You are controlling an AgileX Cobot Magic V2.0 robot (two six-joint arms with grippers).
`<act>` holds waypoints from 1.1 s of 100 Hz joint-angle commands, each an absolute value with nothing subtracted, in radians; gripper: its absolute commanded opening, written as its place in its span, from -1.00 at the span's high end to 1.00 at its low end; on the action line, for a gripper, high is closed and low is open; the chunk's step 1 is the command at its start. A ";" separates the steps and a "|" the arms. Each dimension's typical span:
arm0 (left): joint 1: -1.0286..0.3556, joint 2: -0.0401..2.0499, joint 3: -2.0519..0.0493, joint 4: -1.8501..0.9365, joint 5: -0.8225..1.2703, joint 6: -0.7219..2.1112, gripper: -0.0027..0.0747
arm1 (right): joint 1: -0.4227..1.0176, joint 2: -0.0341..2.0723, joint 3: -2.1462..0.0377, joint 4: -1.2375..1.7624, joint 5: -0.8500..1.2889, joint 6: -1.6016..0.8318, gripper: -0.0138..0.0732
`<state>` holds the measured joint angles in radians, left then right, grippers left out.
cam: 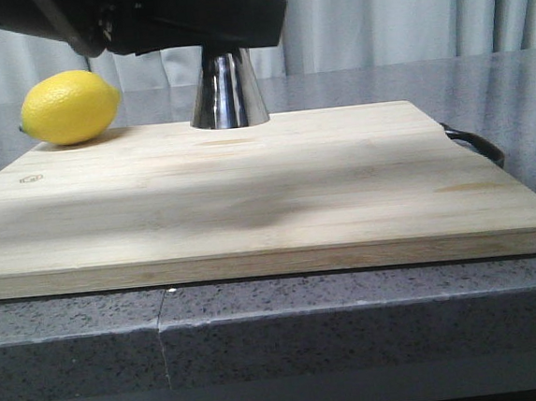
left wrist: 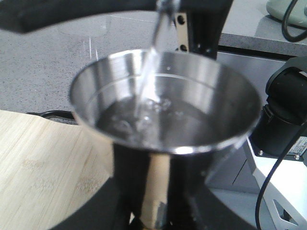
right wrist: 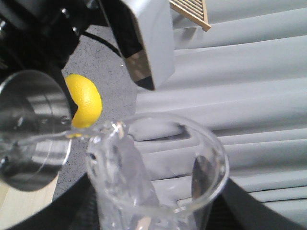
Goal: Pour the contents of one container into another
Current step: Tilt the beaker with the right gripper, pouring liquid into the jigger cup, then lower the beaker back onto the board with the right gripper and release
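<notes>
- Step in hand, by my reading: the pour itself. A thin stream of clear liquid (left wrist: 152,57) falls from above into the open top cone of the jigger (left wrist: 165,103).
- To do it well: keep the beaker (right wrist: 158,177) at a steady tilt, lip directly over the middle of the cup, so the stream lands inside and not on the rim. Ease the tilt back as the level nears the brim; a jerk would likely splash onto the cutting board (cam: 249,197).
- Left claw (left wrist: 148,211): closed around the jigger's narrow waist, holding it upright; dark fingers sit to either side of the stem in the left wrist view.
- Right claw (right wrist: 148,218): clenched on the beaker, dark fingers flanking its glass wall near the base.
- Jigger position: held in the air above the board, about centre-left; only its lower cone (cam: 227,91) shows in the front view, the top hidden behind the dark arm.
- Jigger contents: clear liquid pooled in the upper cone, rippling and bubbling where the stream hits; level well below the rim.
- Beaker contents: tipped, lip toward the jigger; liquid runs along its wall and off the lip. How much remains I cannot tell.
- Lemon (cam: 69,107): on the grey surface (cam: 371,309) at far left, at the board's corner, well clear of the pour.
</notes>
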<state>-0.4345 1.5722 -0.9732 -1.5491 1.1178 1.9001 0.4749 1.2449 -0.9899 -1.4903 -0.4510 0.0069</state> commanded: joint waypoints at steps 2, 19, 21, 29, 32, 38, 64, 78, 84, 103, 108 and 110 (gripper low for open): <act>-0.444 1.529 -1.003 -1.622 1.165 1.894 0.98 | 0.474 1.212 -1.029 -1.456 -0.453 0.009 0.32; -0.444 1.529 -1.003 -1.622 1.165 1.894 0.98 | 0.474 1.212 -1.029 -1.452 -0.467 0.109 0.32; -0.444 1.529 -1.003 -1.622 1.165 1.894 0.98 | 0.474 1.212 -1.029 -1.452 -0.467 0.126 0.32; -0.444 1.529 -1.003 -1.622 1.165 1.894 0.98 | 0.474 1.212 -1.029 -1.452 -0.467 0.205 0.32; -0.444 1.529 -1.003 -1.622 1.165 1.894 0.98 | 0.474 1.212 -1.029 -1.450 -0.467 0.236 0.32; -0.444 1.529 -1.003 -1.622 1.165 1.894 0.98 | 0.474 1.212 -1.029 -1.450 -0.467 0.301 0.32; -0.444 1.529 -1.003 -1.621 1.165 1.894 0.98 | 0.474 1.212 -1.029 -1.289 -0.376 0.437 0.32; -0.444 1.529 -1.003 -1.618 1.165 1.894 0.98 | 0.452 1.215 -1.029 -1.152 -0.313 0.442 0.32; -0.444 1.529 -1.003 -1.618 1.165 1.894 0.98 | 0.427 1.223 -1.029 -1.104 -0.320 0.460 0.32; -0.444 1.529 -1.003 -1.618 1.165 1.894 0.98 | 0.293 1.294 -1.029 -1.058 -0.421 0.609 0.32; -0.444 1.529 -1.003 -1.618 1.165 1.894 0.98 | 0.259 1.325 -1.029 -1.056 -0.460 0.654 0.32; -0.444 1.529 -1.003 -1.618 1.165 1.894 0.98 | 0.246 1.339 -1.029 -1.056 -0.475 0.669 0.32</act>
